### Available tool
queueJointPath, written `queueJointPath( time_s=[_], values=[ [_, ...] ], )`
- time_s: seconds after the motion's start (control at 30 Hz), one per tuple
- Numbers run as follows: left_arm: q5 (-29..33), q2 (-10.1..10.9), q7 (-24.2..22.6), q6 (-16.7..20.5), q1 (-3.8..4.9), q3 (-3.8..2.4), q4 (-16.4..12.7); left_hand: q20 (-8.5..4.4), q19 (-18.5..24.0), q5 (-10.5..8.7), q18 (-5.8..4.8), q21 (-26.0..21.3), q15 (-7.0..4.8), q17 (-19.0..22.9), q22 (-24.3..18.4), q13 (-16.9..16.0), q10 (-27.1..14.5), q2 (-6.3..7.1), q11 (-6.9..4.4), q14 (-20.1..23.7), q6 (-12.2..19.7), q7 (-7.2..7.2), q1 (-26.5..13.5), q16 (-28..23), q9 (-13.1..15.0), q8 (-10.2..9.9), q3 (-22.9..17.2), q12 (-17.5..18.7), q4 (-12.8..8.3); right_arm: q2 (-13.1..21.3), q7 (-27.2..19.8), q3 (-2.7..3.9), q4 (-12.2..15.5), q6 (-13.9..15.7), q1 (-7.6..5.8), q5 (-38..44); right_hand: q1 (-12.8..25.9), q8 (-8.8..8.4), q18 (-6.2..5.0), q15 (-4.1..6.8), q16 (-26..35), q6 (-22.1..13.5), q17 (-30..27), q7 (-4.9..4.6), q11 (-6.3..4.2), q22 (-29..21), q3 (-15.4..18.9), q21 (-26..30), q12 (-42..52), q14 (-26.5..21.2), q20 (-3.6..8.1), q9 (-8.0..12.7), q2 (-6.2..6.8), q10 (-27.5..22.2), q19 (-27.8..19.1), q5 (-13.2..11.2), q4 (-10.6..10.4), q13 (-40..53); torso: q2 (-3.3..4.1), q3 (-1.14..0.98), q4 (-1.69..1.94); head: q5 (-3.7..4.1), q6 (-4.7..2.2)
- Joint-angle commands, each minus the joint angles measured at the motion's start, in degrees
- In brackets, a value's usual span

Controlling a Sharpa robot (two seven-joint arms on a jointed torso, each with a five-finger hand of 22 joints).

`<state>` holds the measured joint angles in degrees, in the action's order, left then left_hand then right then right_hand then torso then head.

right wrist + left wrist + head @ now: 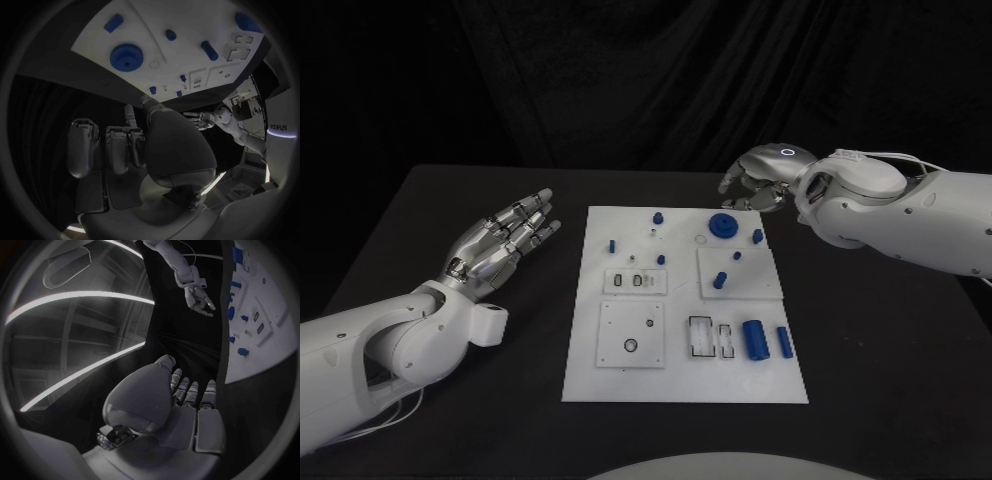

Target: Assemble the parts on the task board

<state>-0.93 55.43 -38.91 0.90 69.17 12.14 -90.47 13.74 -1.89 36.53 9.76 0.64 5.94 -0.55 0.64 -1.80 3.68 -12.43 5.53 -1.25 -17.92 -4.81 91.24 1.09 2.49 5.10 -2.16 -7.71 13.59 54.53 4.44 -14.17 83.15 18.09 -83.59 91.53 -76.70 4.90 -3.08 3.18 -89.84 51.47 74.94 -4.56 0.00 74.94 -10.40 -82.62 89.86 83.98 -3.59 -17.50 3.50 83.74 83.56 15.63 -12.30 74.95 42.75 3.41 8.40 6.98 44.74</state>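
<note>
Left hand [498, 243] spread, holding nothing, right hand [759, 180] curled empty beyond task board [679, 385], "sharpa" legible on robot's body

The task board [684, 385] looks matt white plastic, the table [877, 340] matt black, the blue gear [723, 225] smooth plastic.

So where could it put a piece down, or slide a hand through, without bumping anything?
Bare black table lies right of the board, in front of the right arm, and along the near edge. The strip between the left hand and the board is narrow. On the board, the far end is crowded: the blue gear and small pegs, with the right hand just beyond.
</note>
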Motion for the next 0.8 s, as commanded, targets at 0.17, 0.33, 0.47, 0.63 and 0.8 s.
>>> queueJointPath(
  time_s=[0.17, 0.33, 0.47, 0.63, 0.8],
  values=[
    [-0.11, -0.32, -4.25, -0.88, 0.06, -0.05, 0.23, 0.42, 0.03, -0.07, 0.63, 0.37, 0.55, -0.04, 0.10, 0.04, -0.47, 0.63, -0.08, 0.01, 0.17, -0.16, -0.05, 0.06, 0.01, -0.19, -0.41, -0.22, -0.07, 0.33, 4.57, -0.01, -0.99, -2.86, 1.92, -2.12, 1.97, -1.01, 2.05, -0.60, -0.16, -0.60, 15.06, -0.14, 0.27, 12.93, 1.75, -4.23, 0.14, 6.02, -0.24, 0.36, 0.12, 6.26, 3.59, -1.08, -1.10, 15.05, 0.06, -0.08, -0.29, -0.12, 0.00],
    [-0.11, -0.36, -4.21, -0.95, 0.05, -0.05, 0.36, 0.42, 0.03, -0.07, 0.63, 0.37, 0.55, -0.04, 0.10, 0.04, -0.47, 0.63, -0.08, 0.01, 0.17, -0.16, -0.05, 0.06, 0.01, -0.19, -0.41, -0.22, -0.07, -0.19, 5.21, -0.01, -2.09, -2.86, 2.87, -2.20, 2.29, -1.38, 2.27, -0.67, -0.16, -3.62, 15.06, -0.27, 0.35, 13.51, 2.34, -4.97, 0.14, 6.02, -0.29, 1.52, 0.10, 6.26, 4.22, -1.60, -1.35, 15.05, 0.06, -0.13, -0.40, -0.33, 0.07],
    [-0.11, -0.36, -4.17, -0.98, 0.05, -0.05, 0.42, 0.46, 0.02, -0.07, 0.63, 0.38, 0.63, -0.06, 0.10, 0.04, -0.49, 0.63, -0.10, -0.02, 0.18, -0.17, -0.06, 0.08, 0.01, -0.19, -0.47, -0.28, -0.08, -0.81, 5.44, -0.02, -2.97, -2.98, 3.40, -2.23, 2.06, -1.41, 2.22, -0.71, -0.16, -5.55, 15.06, -0.31, 0.40, 13.47, 2.61, -4.84, 0.14, 6.02, -0.36, 2.47, 0.08, 6.26, 4.08, -2.22, -1.14, 15.05, 0.07, -0.18, -0.50, -0.40, 0.11],
    [-0.11, -0.38, -4.12, -1.01, 0.05, -0.05, 0.45, 0.46, 0.02, -0.07, 0.63, 0.38, 0.63, -0.06, 0.10, 0.04, -0.49, 0.63, -0.10, -0.02, 0.18, -0.17, -0.06, 0.08, 0.01, -0.19, -0.47, -0.28, -0.08, -1.41, 5.87, -0.02, -3.55, -3.16, 3.90, -1.94, 2.00, -1.35, 2.13, -0.79, -0.16, -7.18, 15.06, -0.54, 0.54, 13.35, 3.02, -4.58, 0.14, 6.02, -0.43, 3.42, 0.07, 6.26, 3.84, -3.12, -1.03, 15.05, -0.01, -0.17, -0.32, -0.15, 0.20],
    [-0.11, -0.41, -4.01, -1.09, 0.05, -0.05, 0.50, 0.49, -0.01, -0.07, 0.64, 0.39, 0.72, -0.06, 0.11, 0.03, -0.51, 0.63, -0.11, -0.03, 0.19, -0.16, -0.07, 0.09, 0.01, -0.20, -0.52, -0.31, -0.08, -1.81, 6.57, -0.02, -3.88, -3.13, 4.13, -0.89, 1.95, -1.29, 1.92, -0.86, -0.16, -7.85, 15.06, -0.54, 0.59, 13.00, 3.26, -3.94, 0.14, 6.02, -0.51, 3.83, 0.05, 6.26, 3.26, -3.89, -0.92, 15.05, -0.03, -0.14, -0.23, -0.16, 0.37]
  ],
)
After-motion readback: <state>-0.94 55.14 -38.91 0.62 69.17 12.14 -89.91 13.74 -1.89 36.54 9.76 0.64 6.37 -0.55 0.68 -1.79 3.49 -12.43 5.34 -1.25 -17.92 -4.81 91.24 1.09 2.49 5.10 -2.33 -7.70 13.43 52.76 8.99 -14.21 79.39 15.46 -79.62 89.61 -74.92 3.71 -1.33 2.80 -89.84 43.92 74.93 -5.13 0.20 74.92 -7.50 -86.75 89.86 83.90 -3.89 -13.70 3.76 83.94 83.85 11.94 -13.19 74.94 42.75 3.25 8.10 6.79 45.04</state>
